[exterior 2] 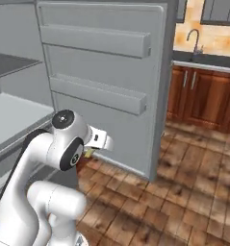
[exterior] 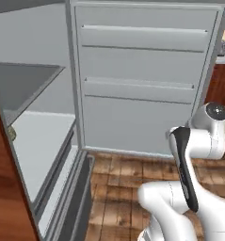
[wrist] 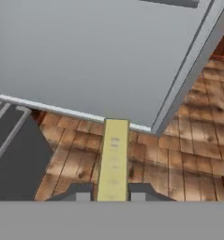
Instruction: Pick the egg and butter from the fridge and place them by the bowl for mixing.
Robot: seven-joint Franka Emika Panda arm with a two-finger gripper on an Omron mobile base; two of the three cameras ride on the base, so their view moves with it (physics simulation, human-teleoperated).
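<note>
1. Left base view: the fridge (exterior: 132, 84) stands open, its door swung wide and showing two pale racks on its inner face. To the left lies the pale grey inside with flat shelves, and at the left edge a small speckled thing (exterior: 12, 133) peeks out past a reddish-brown panel; it is too cut off to say what it is. The white arm (exterior: 198, 141) is folded low at the lower right, over the wooden floor (exterior: 118, 179). The open door stands just ahead of the arm.

2. Right base view: the arm (exterior 2: 58, 144) rises at the lower left with its elbow bent, and the hand reaches toward the bottom of the fridge door (exterior 2: 102, 81). A bit of pale yellow, the butter (exterior 2: 89, 153), shows just under the hand. Well apart to the right stand wooden cabinets (exterior 2: 203, 96) under a counter with a sink and a tap (exterior 2: 196, 41).

3. Hand view: the gripper (wrist: 111, 194) is pinching the butter (wrist: 113, 157), its two dark fingertips (wrist: 83, 192) pressed against either side of the stick's near end. The stick points away from the hand toward the lower edge of the fridge door (wrist: 108, 56), with the wooden floor (wrist: 188, 140) beneath it. The dark base of the fridge (wrist: 15, 159) lies to the left.
</note>
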